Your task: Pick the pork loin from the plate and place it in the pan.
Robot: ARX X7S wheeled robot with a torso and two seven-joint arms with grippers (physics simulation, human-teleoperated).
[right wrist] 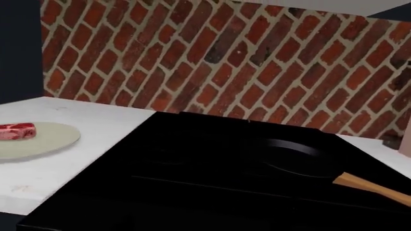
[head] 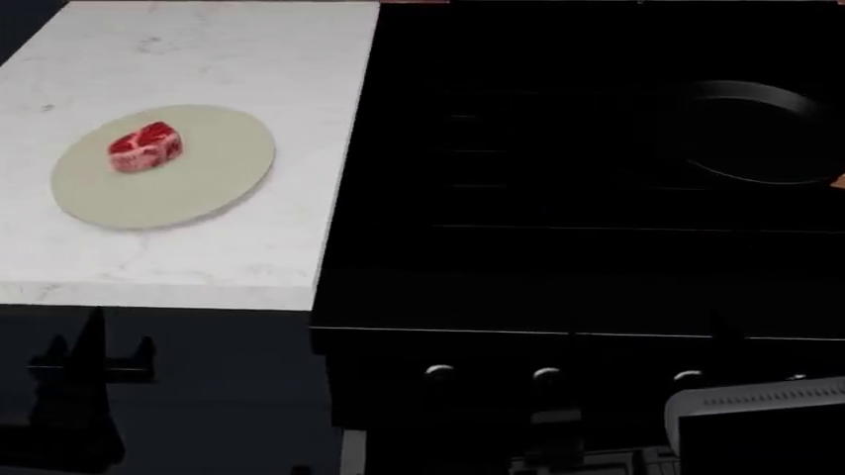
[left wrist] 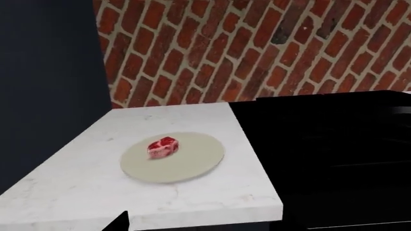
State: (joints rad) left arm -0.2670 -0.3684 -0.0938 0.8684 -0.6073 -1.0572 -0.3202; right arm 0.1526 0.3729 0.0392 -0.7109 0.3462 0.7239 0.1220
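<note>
The pork loin (head: 144,146), a small red chunk with white marbling and a pale fat edge, sits on the plate (head: 198,188), off-centre toward the plate's left as you see it from the head camera. The plate is a plain pale beige disc lying flat on a white marbled worktop (head: 251,59), which fills the left part of your head view. Directly to the right, touching the worktop's edge, is a black stove (head: 528,198) with round knobs (head: 547,375) along its front. The pan (head: 759,134), black with a low rim, rests on the far right side of the stove, well apart from the plate; the right wrist view shows its light-brown wooden handle (right wrist: 372,187) pointing away from the plate. A red brick wall (right wrist: 224,53) runs behind worktop and stove. The left gripper (head: 82,381) shows as a dark shape low in the head view, in front of the worktop's near edge and touching nothing; you cannot tell how its jaws stand. The right gripper shows as a pale grey shape at the lower right of the head view, in front of the stove.
</note>
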